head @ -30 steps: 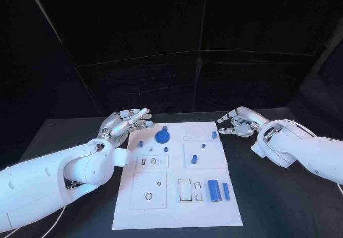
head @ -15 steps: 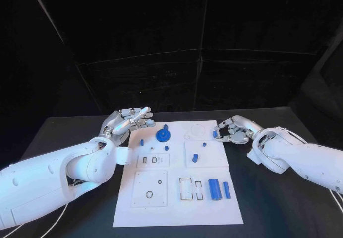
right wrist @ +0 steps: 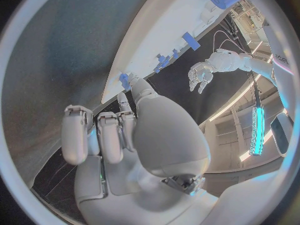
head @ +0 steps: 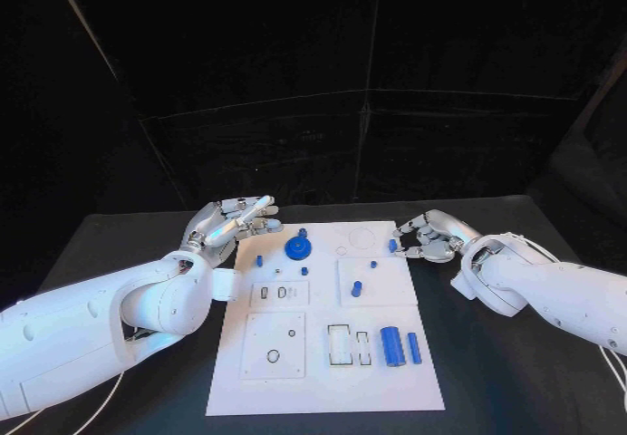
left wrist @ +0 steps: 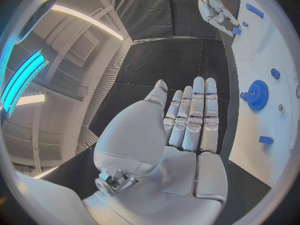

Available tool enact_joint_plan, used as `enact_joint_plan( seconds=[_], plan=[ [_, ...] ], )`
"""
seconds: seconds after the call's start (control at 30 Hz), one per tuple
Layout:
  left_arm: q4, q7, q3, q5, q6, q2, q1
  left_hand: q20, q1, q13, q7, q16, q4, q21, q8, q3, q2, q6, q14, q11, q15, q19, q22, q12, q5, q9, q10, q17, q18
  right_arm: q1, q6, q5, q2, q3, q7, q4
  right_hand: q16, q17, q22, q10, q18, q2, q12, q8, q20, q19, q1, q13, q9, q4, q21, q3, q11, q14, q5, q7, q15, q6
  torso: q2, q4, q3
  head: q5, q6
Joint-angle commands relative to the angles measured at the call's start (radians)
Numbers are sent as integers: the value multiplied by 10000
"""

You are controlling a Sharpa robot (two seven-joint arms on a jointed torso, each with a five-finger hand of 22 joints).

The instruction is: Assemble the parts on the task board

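Note:
The white task board point(head: 324, 385) lies in the middle of the black table. A small blue peg point(head: 390, 245) stands at its far right edge, and my right hand point(head: 426, 235) holds the thumb and a fingertip open around it. The right wrist view shows those fingertips reaching the peg point(right wrist: 125, 78), with the other fingers curled in. My left hand point(head: 236, 220) hovers off the board's far left corner with its fingers straight and apart point(left wrist: 190, 117), holding nothing. A blue gear point(head: 299, 247) sits on the board near it.
Several small blue pegs stand on the board's far half, among them one point(head: 355, 289) near the middle. A blue cylinder point(head: 390, 346) and a blue bar point(head: 413, 349) lie at the near right. Rectangular slots point(head: 346, 347) sit beside them.
My right hand has moved left from off the board's corner onto the small blue peg. The left hand has stayed where it was.

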Motion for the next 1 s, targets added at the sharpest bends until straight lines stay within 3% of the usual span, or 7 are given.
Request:
enact_joint_plan(
  seconds=[0.03, 0.53, 1.0],
  plan=[
    [1, 82, 10, -58, 138, 17, 6, 24, 79, -3, -12, -51, -48, -58, -46, 2, -8, 72, 17, 7, 40, 16, -17, -52, 32, 2, 52, 12, 63, 13, -181, 129, 40, 5, 96, -28, 61, 2230, 9, 256, -86, 13, -25, 21, 59, -21, -90, 1578, 7, -1, 21, -18, 61, 953, -53, 1, 45, -30, 4, -7, 0, -18, 0],
    [3, 60, 10, -58, 158, 8, 3, 23, 92, -4, -9, -62, -64, -61, -51, 9, -2, 73, 17, 7, 40, 17, -21, -61, 31, 1, 55, 16, 63, 13, -29, 174, 271, 7, 36, -207, 73, 2265, 24, 317, -86, 222, 45, 195, 41, -11, -81, 1652, 60, -111, 29, 105, 11, 960, -270, -57, 10, 302, -1, 2, -18, -22, -16],
    [17, -5, 10, -58, 172, -10, 3, 21, 110, -6, -6, -74, -80, -64, -57, 26, 22, 76, 17, 8, 40, 19, -26, -72, 32, 0, 58, 21, 62, 13, 95, 147, 428, 7, -135, -356, 75, 2272, 32, 358, -87, 386, 90, 397, -22, -6, -123, 1701, 95, -232, 32, 288, -84, 962, -437, -169, -65, 780, 2, 2, -8, -14, -35]
  ],
)
